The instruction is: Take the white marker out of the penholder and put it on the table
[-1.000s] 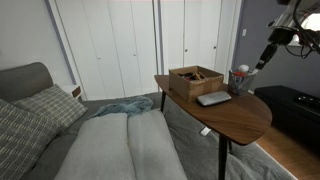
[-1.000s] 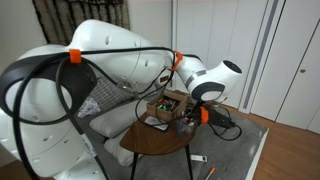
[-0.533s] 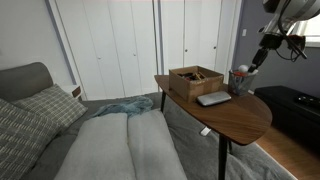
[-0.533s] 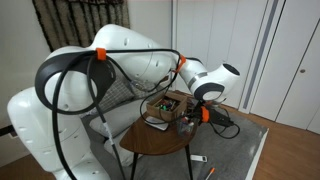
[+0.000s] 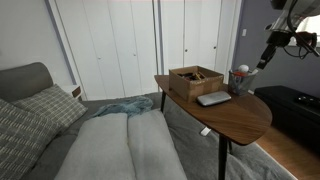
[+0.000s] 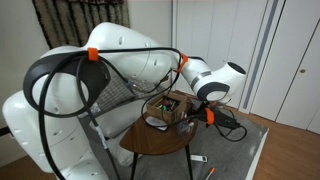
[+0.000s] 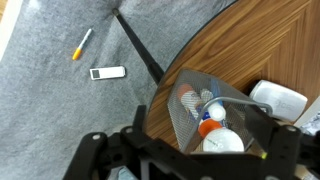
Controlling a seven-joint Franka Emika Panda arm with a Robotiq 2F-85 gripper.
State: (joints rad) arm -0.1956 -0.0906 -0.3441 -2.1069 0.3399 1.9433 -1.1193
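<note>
The penholder (image 7: pixel 195 110) is a grey mesh cup near the edge of the wooden table (image 7: pixel 285 35). It holds several pens, among them the white marker (image 7: pixel 222 143), whose round white end points up beside an orange cap (image 7: pixel 207 128). My gripper (image 7: pixel 190 165) hovers just above the cup, open, with its black fingers (image 7: pixel 95 150) spread wide on either side and nothing between them. In an exterior view the gripper (image 5: pixel 266 55) hangs up and to the right of the penholder (image 5: pixel 240 79) on the table (image 5: pixel 235 115). In an exterior view the arm covers a small part of the table (image 6: pixel 150 145).
A shallow cardboard box (image 5: pixel 195 80) and a flat grey slab (image 5: pixel 213 98) share the tabletop with the cup. A bed with pillows (image 5: pixel 90 140) lies beside the table. A yellow pen (image 7: pixel 82 44) and a small white device (image 7: pixel 107 73) lie on the grey carpet.
The arm's upper links have shifted a little. The gripper stays above the penholder, and the pens in the cup have not moved.
</note>
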